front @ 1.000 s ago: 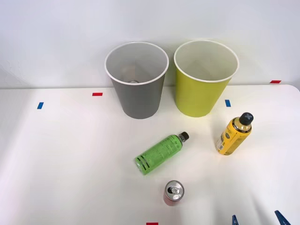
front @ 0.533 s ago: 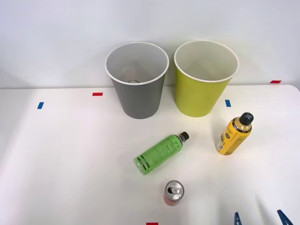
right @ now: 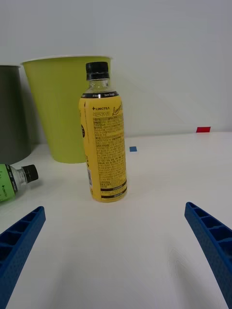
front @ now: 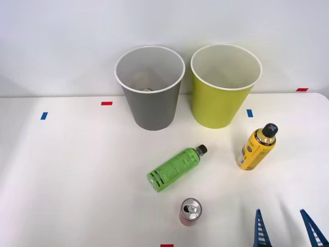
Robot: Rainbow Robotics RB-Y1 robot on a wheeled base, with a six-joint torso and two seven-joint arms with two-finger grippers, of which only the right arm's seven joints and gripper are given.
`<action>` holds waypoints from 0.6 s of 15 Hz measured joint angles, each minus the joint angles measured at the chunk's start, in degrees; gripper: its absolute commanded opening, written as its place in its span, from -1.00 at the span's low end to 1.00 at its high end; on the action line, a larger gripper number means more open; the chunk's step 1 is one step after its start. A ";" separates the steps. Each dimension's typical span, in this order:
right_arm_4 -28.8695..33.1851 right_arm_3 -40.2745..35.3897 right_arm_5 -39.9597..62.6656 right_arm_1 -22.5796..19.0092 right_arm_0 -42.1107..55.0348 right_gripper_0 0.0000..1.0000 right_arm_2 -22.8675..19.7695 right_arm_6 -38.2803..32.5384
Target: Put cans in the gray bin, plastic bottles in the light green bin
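The gray bin [front: 150,87] and the light green bin [front: 224,85] stand side by side at the back of the white table. A green plastic bottle [front: 175,168] lies on its side mid-table. A yellow plastic bottle [front: 256,147] stands upright to its right, and in the wrist view this yellow bottle [right: 103,135] is straight ahead between my fingers, with the light green bin [right: 60,111] behind it. The red can [front: 190,211] stands upright near the front edge. My right gripper [front: 286,229] is open at the front right, below the yellow bottle, holding nothing.
Small red and blue tape marks [front: 106,103] dot the table. The green bottle's cap [right: 28,173] and the gray bin's side [right: 10,116] show at the edge of the wrist view. Open table surface lies on the left.
My right gripper has come further into the front view from the bottom edge, moving toward the yellow bottle. The bottles, can and bins have not moved.
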 measured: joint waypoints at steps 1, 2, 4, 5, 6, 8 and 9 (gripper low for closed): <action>-0.20 -0.01 1.58 -0.04 -1.96 1.00 -0.06 0.00; -0.40 -0.04 2.90 -0.14 -3.79 1.00 -0.18 0.01; -0.70 -0.03 5.52 -0.45 -7.63 1.00 -0.75 0.01; -0.87 -0.02 7.11 -0.62 -9.35 1.00 -1.05 0.00; -1.08 -0.02 8.64 -0.74 -10.91 1.00 -1.38 -0.04; -1.49 -0.02 10.26 -0.77 -13.28 1.00 -1.79 -0.10; -1.76 -0.02 11.31 -0.75 -14.47 1.00 -1.98 -0.19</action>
